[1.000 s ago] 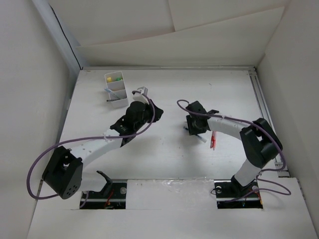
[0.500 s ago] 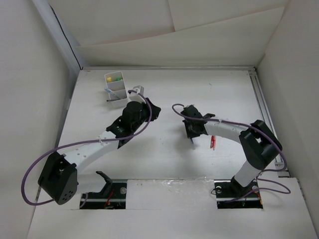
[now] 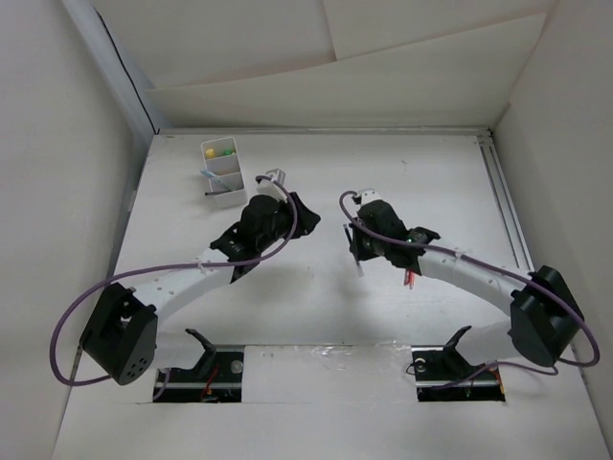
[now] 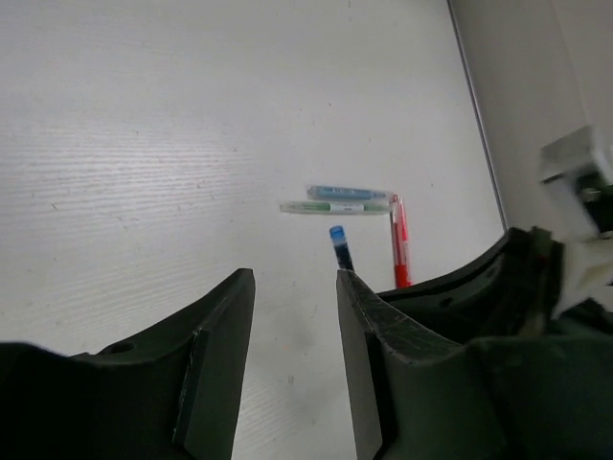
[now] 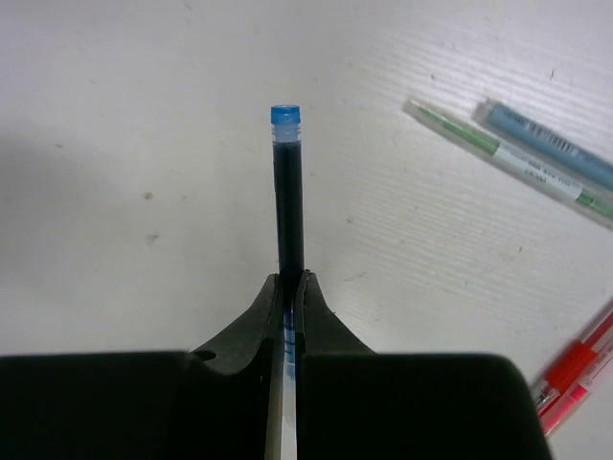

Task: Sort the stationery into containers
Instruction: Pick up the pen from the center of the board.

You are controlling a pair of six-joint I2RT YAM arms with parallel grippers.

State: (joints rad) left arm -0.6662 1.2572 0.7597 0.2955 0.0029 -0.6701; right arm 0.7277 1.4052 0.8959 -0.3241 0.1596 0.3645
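Note:
My right gripper (image 3: 365, 251) (image 5: 289, 280) is shut on a dark blue pen (image 5: 288, 182) with a blue end, held over the table middle. The pen also shows in the left wrist view (image 4: 339, 246). Beside it on the table lie a teal-blue pen (image 5: 544, 144) (image 4: 349, 193), a grey-green pen (image 5: 498, 149) (image 4: 335, 206) and red pens (image 5: 573, 372) (image 3: 410, 274) (image 4: 398, 240). My left gripper (image 3: 298, 208) (image 4: 295, 280) is open and empty, just right of the white three-compartment box (image 3: 229, 195). The box holds yellow (image 3: 211, 151) and green (image 3: 227, 150) pieces in its far compartment.
White walls close the table on the left, back and right. A rail (image 3: 505, 206) runs along the right edge. The two grippers are close together near the table's middle. The arm bases (image 3: 215, 364) sit at the near edge.
The right arm has stretched out, its elbow dropping toward the near right, while its gripper stays shut on the dark blue pen and shifts a little. The left gripper has wavered slightly beside the box.

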